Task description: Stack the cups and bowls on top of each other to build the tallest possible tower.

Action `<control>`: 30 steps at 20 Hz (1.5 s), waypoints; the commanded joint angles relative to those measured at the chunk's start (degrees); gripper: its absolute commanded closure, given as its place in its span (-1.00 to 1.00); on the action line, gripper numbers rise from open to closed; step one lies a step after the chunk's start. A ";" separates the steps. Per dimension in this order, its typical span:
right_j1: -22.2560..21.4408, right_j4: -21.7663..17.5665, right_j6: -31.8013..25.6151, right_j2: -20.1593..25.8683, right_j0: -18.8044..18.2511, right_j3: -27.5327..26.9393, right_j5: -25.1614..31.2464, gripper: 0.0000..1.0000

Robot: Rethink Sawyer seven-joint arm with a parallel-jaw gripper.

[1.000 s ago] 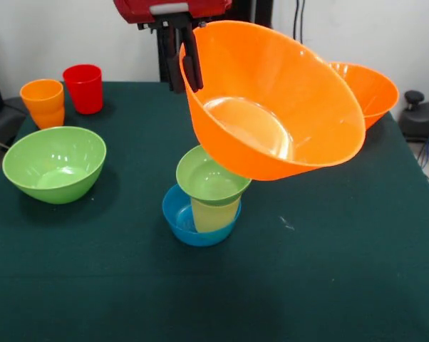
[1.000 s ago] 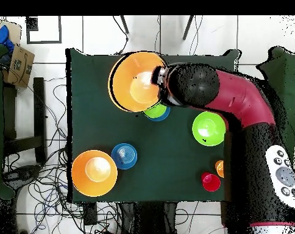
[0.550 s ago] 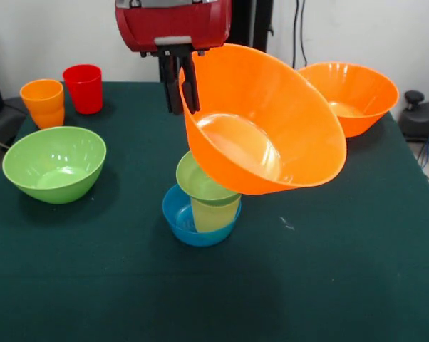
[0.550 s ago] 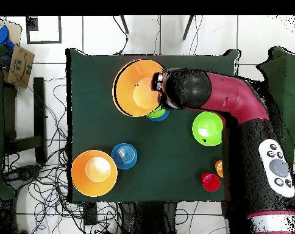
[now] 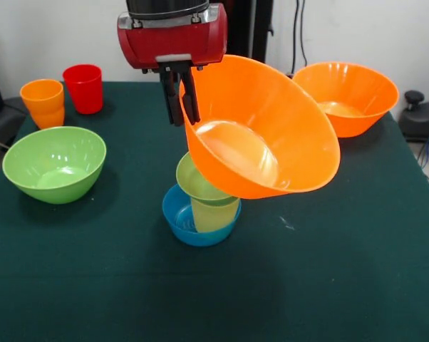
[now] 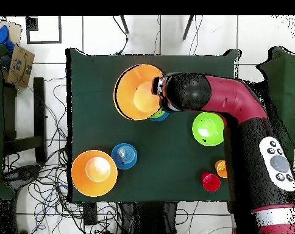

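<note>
My gripper (image 5: 181, 107) pinches the rim of 1 large orange bowl (image 5: 261, 132) — tilted, its underside in the air above the small green bowl (image 5: 199, 182).

My arm (image 6: 247, 119) reads as a thick tube in dark red, with black sections at the joints and a rounded black dome (image 6: 188, 91) at its wrist end. A grey oval panel (image 6: 277, 163) with small dark buttons sits on one link. From the front I see a boxy red wrist housing (image 5: 172, 41) with black fingers (image 5: 175, 96) below.
</note>
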 commanded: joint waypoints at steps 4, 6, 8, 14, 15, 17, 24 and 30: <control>3.38 -4.20 -12.68 6.62 -1.10 3.17 2.37 1.00; 3.23 -4.18 -12.58 7.09 -1.44 3.65 2.40 1.00; 2.95 -3.99 -12.61 7.65 -1.86 4.08 2.84 1.00; 3.39 -5.01 -12.39 8.19 -2.34 3.52 3.17 1.00; 3.07 -4.99 -12.46 8.34 -2.67 3.91 3.33 1.00; 2.61 -4.68 -12.29 8.40 -2.89 4.25 4.28 1.00; 2.53 -4.57 -13.07 8.83 -4.07 4.04 6.33 1.00; 2.03 -4.00 -13.61 10.27 -5.64 4.83 7.21 1.00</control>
